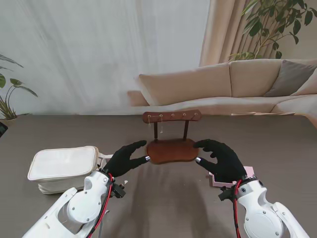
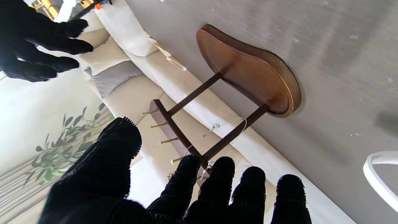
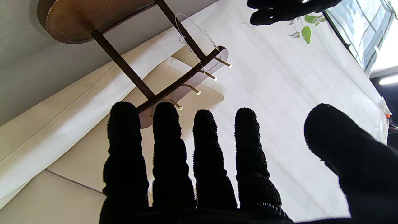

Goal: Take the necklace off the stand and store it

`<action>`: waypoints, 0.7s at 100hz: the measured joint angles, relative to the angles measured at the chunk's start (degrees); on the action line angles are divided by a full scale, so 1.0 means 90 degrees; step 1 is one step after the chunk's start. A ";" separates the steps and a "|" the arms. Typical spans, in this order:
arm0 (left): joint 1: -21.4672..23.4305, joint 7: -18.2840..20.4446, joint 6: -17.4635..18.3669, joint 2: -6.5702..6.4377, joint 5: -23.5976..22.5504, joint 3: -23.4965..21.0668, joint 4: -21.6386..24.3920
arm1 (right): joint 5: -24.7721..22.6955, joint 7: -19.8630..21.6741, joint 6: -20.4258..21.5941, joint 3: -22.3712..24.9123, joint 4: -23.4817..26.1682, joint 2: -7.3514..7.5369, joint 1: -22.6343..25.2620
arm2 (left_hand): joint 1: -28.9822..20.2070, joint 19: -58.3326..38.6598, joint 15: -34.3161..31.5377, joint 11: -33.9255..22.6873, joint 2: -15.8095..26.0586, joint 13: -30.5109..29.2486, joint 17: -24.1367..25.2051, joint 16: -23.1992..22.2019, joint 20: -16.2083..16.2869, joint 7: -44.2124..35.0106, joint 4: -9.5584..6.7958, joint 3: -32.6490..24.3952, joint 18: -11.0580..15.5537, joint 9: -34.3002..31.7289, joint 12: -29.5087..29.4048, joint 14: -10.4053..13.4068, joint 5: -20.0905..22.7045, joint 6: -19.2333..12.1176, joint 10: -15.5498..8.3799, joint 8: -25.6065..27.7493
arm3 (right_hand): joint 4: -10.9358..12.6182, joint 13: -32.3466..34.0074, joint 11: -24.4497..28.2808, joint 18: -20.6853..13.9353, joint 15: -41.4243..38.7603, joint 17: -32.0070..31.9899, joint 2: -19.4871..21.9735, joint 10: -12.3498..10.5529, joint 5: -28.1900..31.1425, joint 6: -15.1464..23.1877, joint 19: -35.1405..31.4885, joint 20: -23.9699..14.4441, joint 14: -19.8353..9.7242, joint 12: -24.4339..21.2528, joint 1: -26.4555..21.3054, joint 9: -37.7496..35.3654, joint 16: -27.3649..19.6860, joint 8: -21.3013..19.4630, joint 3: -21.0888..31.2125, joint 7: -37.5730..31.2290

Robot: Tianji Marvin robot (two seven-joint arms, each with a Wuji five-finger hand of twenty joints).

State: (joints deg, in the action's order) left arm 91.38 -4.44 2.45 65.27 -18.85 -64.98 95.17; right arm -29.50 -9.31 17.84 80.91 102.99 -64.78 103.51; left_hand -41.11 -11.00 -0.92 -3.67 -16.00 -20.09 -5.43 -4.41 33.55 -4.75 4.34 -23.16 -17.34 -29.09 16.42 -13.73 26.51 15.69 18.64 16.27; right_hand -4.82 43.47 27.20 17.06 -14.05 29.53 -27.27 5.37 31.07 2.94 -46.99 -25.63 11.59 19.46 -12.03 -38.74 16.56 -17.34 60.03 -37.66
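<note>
Your stand camera looks down from above the shoulders, taking in the whole table (image 1: 173, 198) and the sofa (image 1: 237, 84) beyond. Each wrist camera sits close behind its fingers, looking along them, picture inverted. All three share the wooden stand (image 1: 172, 149) (image 2: 248, 71) (image 3: 93, 18); each wrist view also catches the opposite hand.

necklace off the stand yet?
No, the necklace hangs from the pegs of the wooden stand, and both the left hand and right hand are open and empty.
</note>
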 measured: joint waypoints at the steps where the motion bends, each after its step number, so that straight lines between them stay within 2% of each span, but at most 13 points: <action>1: -0.0036 0.0005 -0.0019 0.0002 0.0000 0.0012 -0.0022 | 0.0003 -0.0004 0.0003 0.0000 -0.0001 -0.0001 -0.0002 | 0.0000 -0.0033 0.0000 0.0000 0.0000 0.0000 -0.0006 0.0000 0.0004 0.0000 0.0000 -0.0002 0.0000 0.0000 0.0000 -0.0001 0.0000 0.0001 0.0007 -0.0001 | 0.0000 0.0000 0.0000 0.0000 0.0000 0.0000 0.0000 0.0000 0.0000 0.0000 0.0000 0.0000 0.0000 0.0000 0.0000 0.0000 0.0000 0.0000 0.0000 0.0002; 15: -0.0568 0.0025 -0.0372 0.0050 0.0082 0.0183 -0.0364 | 0.0047 -0.0017 0.0058 0.0012 -0.0023 -0.0009 -0.0014 | 0.0003 -0.0120 -0.0002 0.0000 -0.0001 -0.0172 -0.0189 0.0000 0.0098 0.0001 0.0000 -0.0144 -0.0007 0.0000 0.0004 -0.0081 0.0000 0.0086 0.0067 -0.0061 | 0.0000 0.0000 0.0000 0.0000 0.0000 0.0000 0.0000 0.0000 0.0000 0.0000 0.0001 0.0000 0.0000 0.0000 0.0000 0.0000 0.0000 0.0000 0.0000 0.0011; 20: -0.0746 0.0054 -0.0480 0.0070 0.0183 0.0228 -0.0483 | 0.0072 -0.0017 0.0079 0.0022 -0.0032 -0.0013 -0.0017 | 0.0073 -0.0257 -0.0002 0.0000 -0.0002 -0.0278 -0.0246 0.0000 0.0243 0.0010 0.0000 -0.0247 -0.0154 -0.0007 0.0060 -0.0112 0.0000 0.0087 0.0103 -0.0124 | 0.0000 0.0000 0.0000 0.0000 0.0000 0.0000 0.0000 0.0000 0.0000 0.0000 0.0001 0.0000 0.0000 0.0000 0.0000 0.0000 0.0000 0.0000 0.0000 0.0012; 28: -0.1006 0.0183 -0.0549 0.0088 0.0358 0.0284 -0.0668 | 0.0106 -0.0019 0.0102 0.0033 -0.0047 -0.0017 -0.0024 | 0.0072 -0.0342 -0.0002 -0.0056 -0.0002 -0.0437 -0.0336 0.0000 0.0340 0.0055 0.0000 -0.0251 -0.0155 -0.0057 0.0101 -0.0140 -0.0009 0.0087 0.0107 -0.0175 | 0.0000 0.0000 -0.0001 0.0000 0.0000 0.0000 0.0000 0.0000 0.0000 0.0000 0.0001 0.0000 0.0000 0.0000 0.0000 0.0000 0.0000 0.0000 0.0000 0.0014; 32: -0.1157 0.0291 -0.0591 0.0092 0.0453 0.0334 -0.0791 | 0.0124 -0.0027 0.0110 0.0035 -0.0054 -0.0020 -0.0029 | 0.0074 -0.0465 -0.0002 -0.0077 -0.0002 -0.0572 -0.0441 0.0000 0.0515 0.0067 0.0000 -0.0308 -0.0159 -0.0128 0.0169 -0.0153 -0.0009 0.0088 0.0112 -0.0230 | 0.0000 0.0000 -0.0001 0.0000 0.0000 0.0000 0.0000 0.0000 0.0000 0.0000 0.0001 0.0000 0.0000 0.0000 0.0000 0.0000 0.0000 0.0000 0.0000 0.0014; 43: -0.1609 0.0414 -0.0701 0.0129 0.0792 0.0534 -0.1262 | 0.0163 -0.0036 0.0126 0.0041 -0.0070 -0.0025 -0.0044 | 0.0074 -0.1132 -0.0093 -0.0162 -0.0004 -0.1206 -0.0809 -0.0016 0.1487 0.0069 0.0000 -0.0459 -0.0389 -0.0296 0.0411 -0.0326 -0.0009 0.0088 0.0290 -0.0326 | 0.0000 0.0000 -0.0001 0.0001 0.0001 0.0000 0.0000 0.0000 0.0000 0.0000 0.0002 0.0000 0.0000 0.0000 0.0000 0.0000 0.0000 0.0000 0.0000 0.0016; 49: -0.1832 0.0447 -0.0744 0.0169 0.1026 0.0626 -0.1538 | 0.0173 -0.0036 0.0128 0.0045 -0.0075 -0.0026 -0.0051 | 0.0074 -0.1685 -0.0173 -0.0215 -0.0004 -0.1508 -0.0822 -0.0083 0.2174 0.0069 0.0000 -0.0511 -0.0422 -0.0422 0.0604 -0.0344 -0.0009 0.0088 0.0365 -0.0346 | 0.0000 0.0000 -0.0002 0.0001 0.0001 0.0000 0.0000 0.0000 0.0000 0.0000 0.0002 0.0000 0.0000 0.0000 0.0000 0.0000 0.0000 0.0000 0.0000 0.0018; 52: -0.1938 0.0476 -0.0760 0.0182 0.1073 0.0681 -0.1666 | 0.0178 -0.0036 0.0128 0.0046 -0.0076 -0.0027 -0.0053 | 0.0118 -0.2208 -0.0201 -0.0229 -0.0004 -0.1641 -0.0742 -0.0087 0.2395 0.0069 0.0000 -0.0575 -0.0425 -0.0476 0.0697 -0.0349 -0.0009 0.0088 0.0367 -0.0369 | 0.0000 0.0000 -0.0002 0.0001 0.0001 0.0000 0.0000 0.0000 0.0000 0.0000 0.0002 0.0000 0.0000 0.0000 0.0000 0.0000 0.0000 0.0000 0.0000 0.0018; 57: -0.2121 0.0563 -0.0785 0.0197 0.1066 0.0791 -0.1880 | 0.0189 -0.0036 0.0129 0.0048 -0.0079 -0.0028 -0.0057 | 0.0143 -0.3429 -0.0321 -0.0244 -0.0004 -0.1819 -0.0477 -0.0095 0.2395 0.0069 0.0000 -0.0576 -0.0428 -0.0492 0.0859 -0.0394 -0.0009 0.0088 0.0399 -0.0413 | 0.0000 0.0000 -0.0002 0.0001 0.0001 0.0000 0.0000 0.0000 0.0000 0.0000 0.0002 0.0000 0.0000 0.0000 0.0000 0.0000 0.0000 0.0000 0.0000 0.0019; 65: -0.2380 0.0638 -0.0793 0.0227 0.1049 0.0948 -0.2206 | 0.0194 -0.0040 0.0132 0.0049 -0.0084 -0.0030 -0.0062 | 0.0143 -0.5030 -0.0364 -0.0324 -0.0004 -0.2138 -0.0255 -0.0161 0.1909 0.0088 0.0000 -0.0583 -0.0428 -0.0597 0.1187 -0.0427 -0.0093 0.0085 0.0465 -0.0506 | 0.0000 0.0000 -0.0003 0.0001 0.0001 0.0000 0.0000 0.0000 0.0000 0.0000 0.0002 0.0000 0.0000 0.0000 0.0000 0.0000 0.0000 0.0000 0.0000 0.0019; 70: -0.2508 0.0631 -0.0793 0.0268 0.1109 0.1008 -0.2399 | 0.0195 -0.0043 0.0132 0.0050 -0.0088 -0.0030 -0.0066 | 0.0143 -0.5616 -0.0423 -0.0441 -0.0005 -0.2290 -0.0247 -0.0169 0.1814 0.0120 0.0000 -0.0640 -0.0428 -0.0722 0.1403 -0.0441 -0.0106 0.0081 0.0488 -0.0542 | 0.0000 0.0000 -0.0004 0.0001 0.0001 0.0000 0.0000 0.0000 0.0000 0.0000 0.0002 0.0000 0.0000 0.0000 0.0000 0.0000 0.0000 0.0000 0.0000 0.0019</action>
State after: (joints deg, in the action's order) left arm 68.80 1.24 -4.69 67.68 -8.87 -55.91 73.58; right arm -27.74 -9.70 19.03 81.35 102.20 -65.05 102.92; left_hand -39.82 -61.54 -4.73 -7.63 -16.05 -40.70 -7.65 -5.93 49.88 -3.67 4.34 -28.92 -21.19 -35.58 29.04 -17.70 25.56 16.42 23.03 11.39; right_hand -4.82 43.47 27.17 17.07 -14.04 29.53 -27.27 5.37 31.07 2.94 -46.97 -25.63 11.59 19.46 -12.03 -38.74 16.56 -17.34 60.03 -37.48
